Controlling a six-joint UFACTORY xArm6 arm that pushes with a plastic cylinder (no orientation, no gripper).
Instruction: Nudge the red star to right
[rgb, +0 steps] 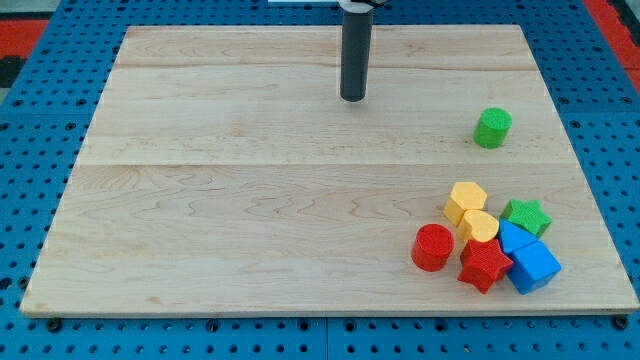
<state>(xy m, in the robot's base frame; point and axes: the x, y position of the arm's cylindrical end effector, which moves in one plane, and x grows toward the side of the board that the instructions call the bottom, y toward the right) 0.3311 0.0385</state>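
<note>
Rod hangs near the board's (200, 170) top edge, about midway across; its tip (352, 98) rests on bare wood. No fingers on this arm, just the one straight rod, touching no block. Red star (485, 264) lies far off, near the bottom right corner, packed in a cluster: red cylinder (432, 247) just left of it, blue cube (533, 265) just right, yellow blocks (470, 212) above. Green star (526, 215) beside those. Green cylinder (491, 128) sits alone toward the right edge.

Star (484, 264) bottom right in cluster; tip (352, 98) top centre.
</note>
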